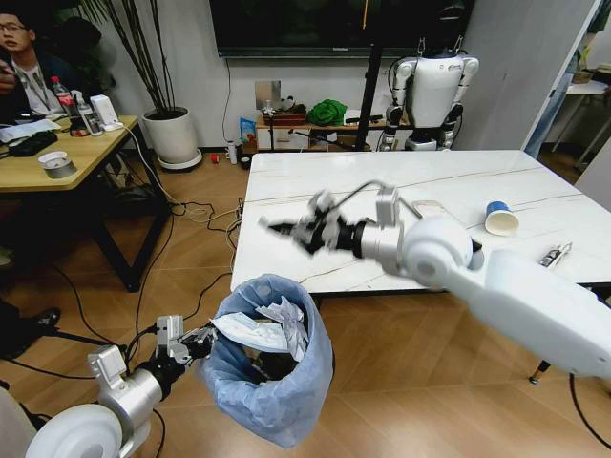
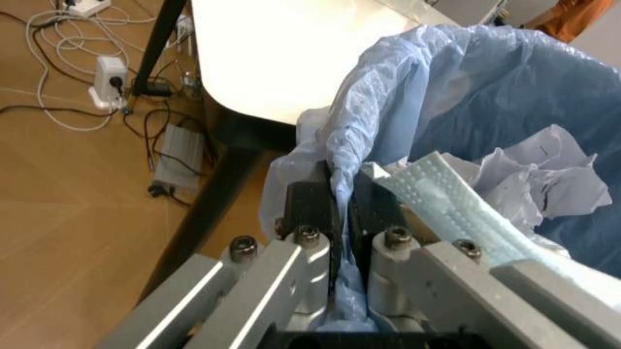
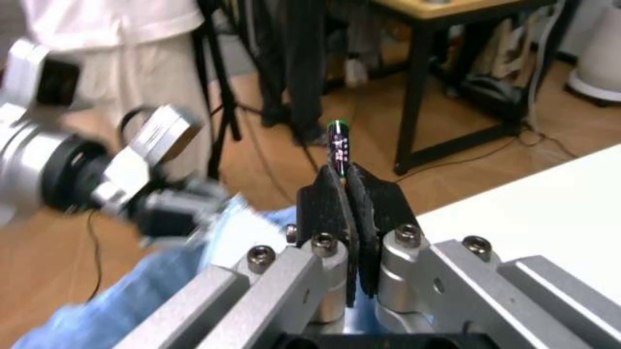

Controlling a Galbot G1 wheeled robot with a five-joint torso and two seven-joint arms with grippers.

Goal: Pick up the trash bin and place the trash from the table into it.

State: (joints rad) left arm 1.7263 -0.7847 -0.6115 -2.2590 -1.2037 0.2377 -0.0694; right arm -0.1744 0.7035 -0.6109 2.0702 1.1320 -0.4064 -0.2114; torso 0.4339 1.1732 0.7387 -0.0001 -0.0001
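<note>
Left end effector point(image 1: 198, 341): nearest, low by the floor; fingers pressed together on the rim of the trash bin point(image 1: 270, 372), pinching the bag edge between the pads point(image 2: 313, 207).
Trash bin: held off the floor just in front of the desk point(image 1: 286, 191) edge, tilted toward the left end effector; crinkled translucent light-blue bag liner, round mouth.
Bin contents: crumpled white papers point(image 1: 286, 320) and a white and pale-blue face mask, lying just past the left end effector pads; lower contents hidden by the bag folds.
Right end effector point(image 1: 277, 229): above the bin mouth at the near desk edge; fingers pressed together, pinching a thin dark tube point(image 3: 338, 147) with a green tip, standing out past the fingertips. Markings on it too small to read.
Desk: white marble-look top, thin grey veins, mostly bare beyond the right end effector.
Paper cup point(image 1: 500, 218): blue and white, on its side, far out behind the right end effector, past the arm.
Small silvery item point(image 1: 554, 255): at the desk edge by the right arm; shape hard to tell.
</note>
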